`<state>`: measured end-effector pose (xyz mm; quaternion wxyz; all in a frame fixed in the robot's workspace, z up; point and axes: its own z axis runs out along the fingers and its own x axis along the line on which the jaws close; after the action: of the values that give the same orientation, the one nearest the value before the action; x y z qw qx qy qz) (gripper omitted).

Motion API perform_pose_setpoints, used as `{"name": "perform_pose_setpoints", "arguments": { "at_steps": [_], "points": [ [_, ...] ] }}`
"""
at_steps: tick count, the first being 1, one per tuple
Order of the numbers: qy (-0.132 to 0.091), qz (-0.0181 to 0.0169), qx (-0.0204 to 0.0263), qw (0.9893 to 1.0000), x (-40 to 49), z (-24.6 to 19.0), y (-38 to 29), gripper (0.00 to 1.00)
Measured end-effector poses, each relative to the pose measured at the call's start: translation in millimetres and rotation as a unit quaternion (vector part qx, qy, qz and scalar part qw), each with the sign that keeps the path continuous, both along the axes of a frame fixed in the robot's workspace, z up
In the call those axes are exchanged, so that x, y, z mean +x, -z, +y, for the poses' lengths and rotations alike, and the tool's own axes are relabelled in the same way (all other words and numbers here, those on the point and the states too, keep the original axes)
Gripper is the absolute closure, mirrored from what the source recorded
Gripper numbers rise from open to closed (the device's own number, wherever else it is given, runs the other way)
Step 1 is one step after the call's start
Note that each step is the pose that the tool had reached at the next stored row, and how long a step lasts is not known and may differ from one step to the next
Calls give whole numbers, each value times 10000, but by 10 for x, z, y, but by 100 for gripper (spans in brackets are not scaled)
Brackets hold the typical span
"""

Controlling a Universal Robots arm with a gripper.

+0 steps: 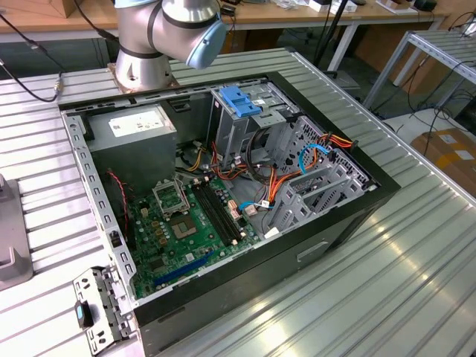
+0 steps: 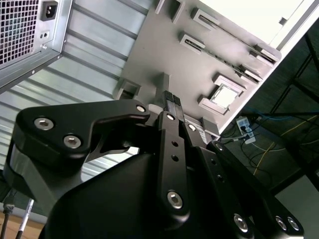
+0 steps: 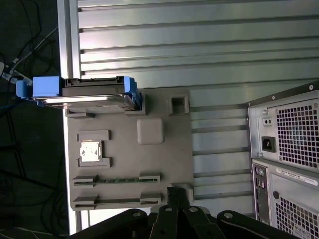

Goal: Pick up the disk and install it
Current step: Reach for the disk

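The disk (image 3: 84, 94) is a silver-grey drive in a bright blue carrier frame. It stands on its long edge at one end of a grey fixture plate (image 3: 164, 164) in the first wrist view. My gripper (image 3: 178, 191) hangs above the opposite end of that plate, well apart from the disk. In the second wrist view the gripper (image 2: 172, 101) has both linkages drawn in to the middle, shut with nothing between the fingers, over the same plate (image 2: 164, 55).
The open computer case (image 1: 223, 193) lies on the ribbed metal table, with grey drive bays (image 1: 320, 190) and a cage topped by a blue bracket (image 1: 242, 100). Its rear panel (image 3: 284, 159) is beside the plate. A chip (image 3: 90, 152) sits on the plate.
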<state>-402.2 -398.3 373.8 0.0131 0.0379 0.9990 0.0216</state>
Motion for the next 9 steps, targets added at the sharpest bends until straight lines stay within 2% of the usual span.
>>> {"name": "perform_pose_setpoints", "arguments": {
  "at_steps": [9],
  "points": [
    [0, 0, 0, 10000, -35, 0, 4, 90]
  ]
}}
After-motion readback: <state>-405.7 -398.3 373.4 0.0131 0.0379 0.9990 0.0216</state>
